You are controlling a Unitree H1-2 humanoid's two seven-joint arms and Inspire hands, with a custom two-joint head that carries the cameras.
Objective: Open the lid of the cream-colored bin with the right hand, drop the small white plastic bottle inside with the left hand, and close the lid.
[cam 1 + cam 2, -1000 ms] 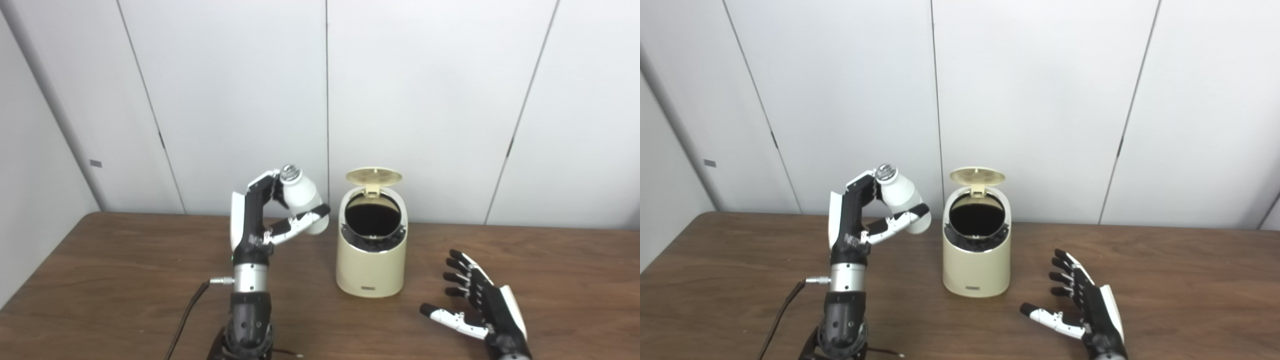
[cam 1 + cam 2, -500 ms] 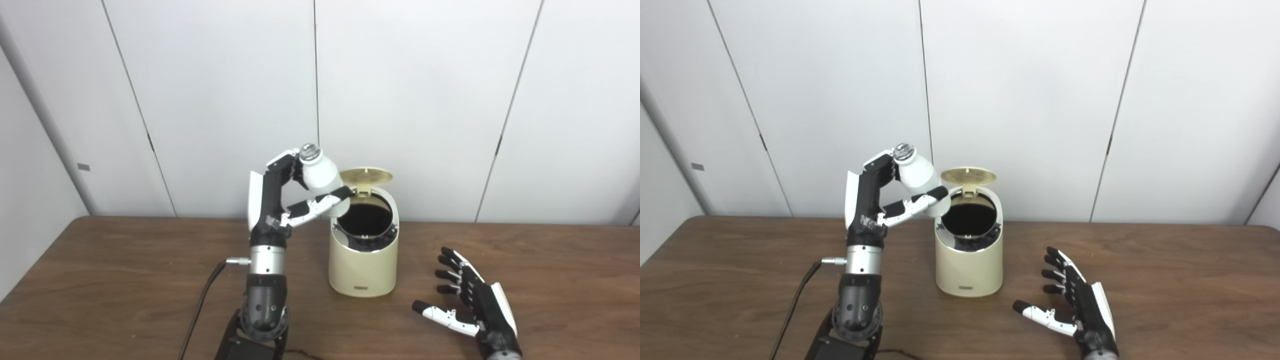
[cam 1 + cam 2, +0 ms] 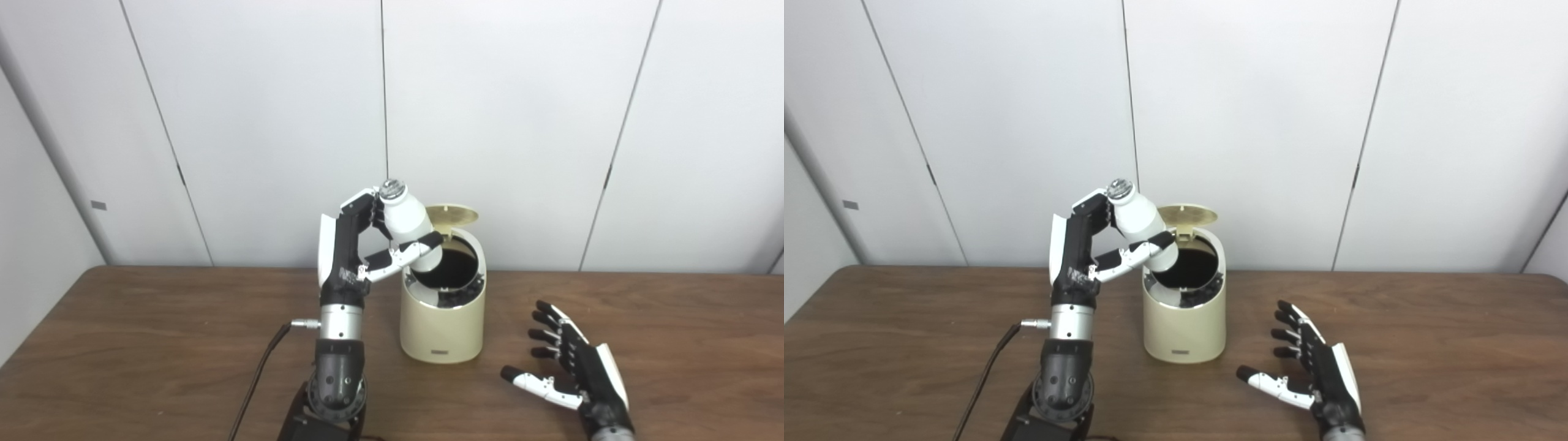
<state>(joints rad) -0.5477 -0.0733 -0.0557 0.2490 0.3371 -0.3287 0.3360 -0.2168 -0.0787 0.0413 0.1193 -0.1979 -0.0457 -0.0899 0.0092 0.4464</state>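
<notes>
Bottle carried over the open bin

Moved rightward since a second ago, our left hand (image 3: 358, 245) now grips the white bottle (image 3: 409, 228) between fingers and thumb, tilted, its base at the bin's (image 3: 442, 318) dark mouth. The lid (image 3: 452, 214) stands raised at the back. Our right hand (image 3: 572, 376) hovers above the table (image 3: 153, 343) right of the bin, fingers spread, holding nothing.

Wood-grain table (image 3: 153, 343) – matt; bottle (image 3: 411, 229) – smooth plastic
</notes>
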